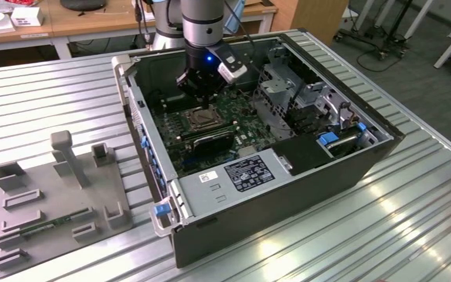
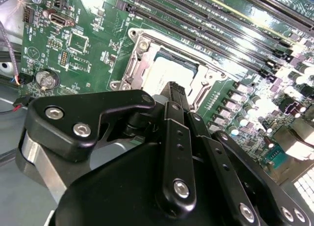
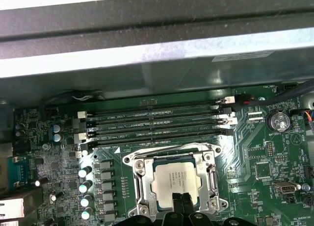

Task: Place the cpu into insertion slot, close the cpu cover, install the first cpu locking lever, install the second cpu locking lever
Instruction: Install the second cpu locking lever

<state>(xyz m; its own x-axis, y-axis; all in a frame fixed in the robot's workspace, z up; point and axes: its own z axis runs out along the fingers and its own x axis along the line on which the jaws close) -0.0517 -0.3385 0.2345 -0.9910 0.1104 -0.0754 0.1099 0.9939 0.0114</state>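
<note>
The claw [image 3: 179, 202] hangs low inside the open computer case [image 1: 351, 170], directly over the cpu [image 3: 175, 177], with its two dark fingertips [image 3: 185, 202] pressed together in a narrow stance and nothing between them. In both wrist views the tips sit at the edge of the chip, touching it or just above it (which of the two I cannot tell).

The cpu lies flat in the insertion slot [image 3: 172, 181], near the middle of the green motherboard [image 3: 267, 157], just beside the row of long black memory slots [image 3: 157, 124]. The cpu cover [image 3: 140, 179] appears to be down around the chip, its cut-out framing the pale top. The locking levers I cannot make out with any confidence.

My judgement of the risk: the tips are so close to the chip that a slightly skewed push could tilt it in its seat and bend the contacts below. A claw drifting sideways could also scrape the small capacitors [image 3: 85, 187] beside the socket or catch on the metal frame.
</note>
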